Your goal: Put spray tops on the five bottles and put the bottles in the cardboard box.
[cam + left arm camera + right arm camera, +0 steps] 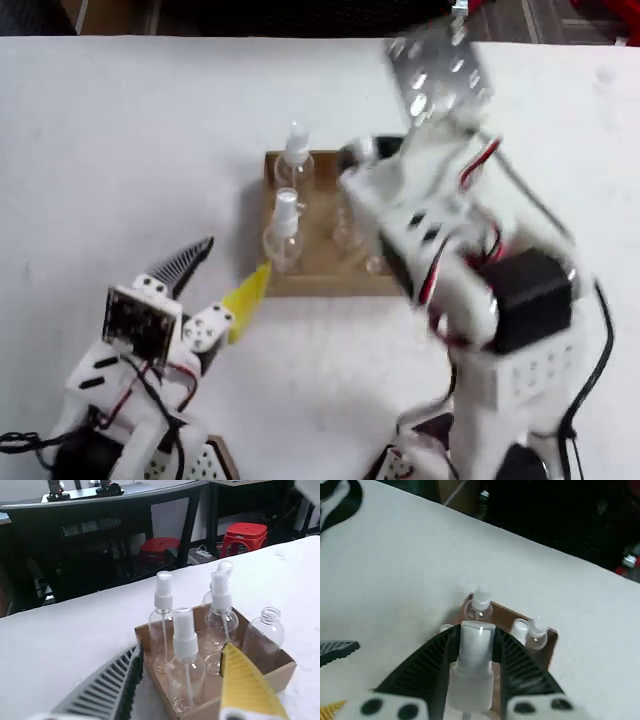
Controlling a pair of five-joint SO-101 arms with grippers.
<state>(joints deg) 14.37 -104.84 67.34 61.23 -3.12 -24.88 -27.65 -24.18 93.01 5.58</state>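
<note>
Spray top (474, 655) (white, cylindrical), pinched by ribbed right gripper (476, 634)

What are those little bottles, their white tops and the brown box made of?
The bottles look like clear, glossy plastic, since you see straight through them; glass cannot be ruled out. The spray tops seem to be smooth, opaque white plastic. The box is plain brown cardboard, matte, with raw cut edges.

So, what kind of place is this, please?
Probably an office or lab workroom: a white table used as a workbench, a black mesh chair behind it, and red stools on the floor beyond.
</note>
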